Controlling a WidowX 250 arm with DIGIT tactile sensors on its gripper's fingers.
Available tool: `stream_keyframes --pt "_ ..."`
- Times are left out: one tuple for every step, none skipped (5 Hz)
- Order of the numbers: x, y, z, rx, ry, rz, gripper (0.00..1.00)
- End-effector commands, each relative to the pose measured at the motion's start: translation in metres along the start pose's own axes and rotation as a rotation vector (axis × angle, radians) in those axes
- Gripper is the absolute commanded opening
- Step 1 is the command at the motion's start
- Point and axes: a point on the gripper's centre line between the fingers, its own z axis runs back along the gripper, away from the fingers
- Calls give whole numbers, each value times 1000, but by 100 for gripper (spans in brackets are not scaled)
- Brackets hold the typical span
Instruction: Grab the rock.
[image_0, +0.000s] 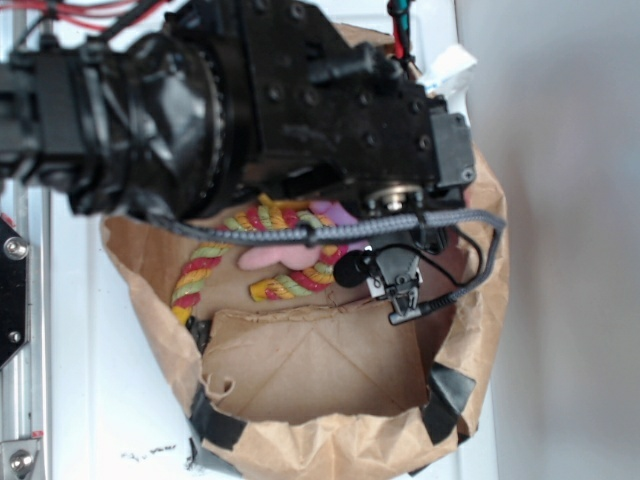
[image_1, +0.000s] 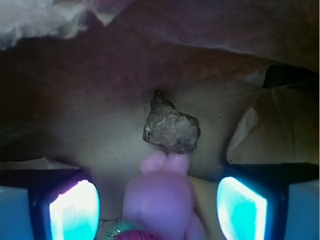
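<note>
Since the rock (image_1: 171, 131) lies on the paper bag's (image_1: 90, 100) floor ahead of the released, empty gripper (image_1: 159, 200), just past the pink plush toy (image_1: 160, 195), advance over the toy before closing.

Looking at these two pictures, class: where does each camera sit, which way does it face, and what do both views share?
Exterior: above, looking down into the paper bag; the black arm fills the top, hiding the gripper, with a striped rope below.
Wrist: on the gripper, looking forward between its open fingers at the rock on the bag floor.
Shared: the pink plush toy and the bag.
</note>
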Motion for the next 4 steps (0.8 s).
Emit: stream_keyframes --pt "-12 2 -4 -79 -158 -59 100" --pt "-2 -2 -9 -78 -177 -35 100" --pt "8 -6 -11 -74 -189 -11 100" --pt "34 -3 -19 -46 -190 50 100"
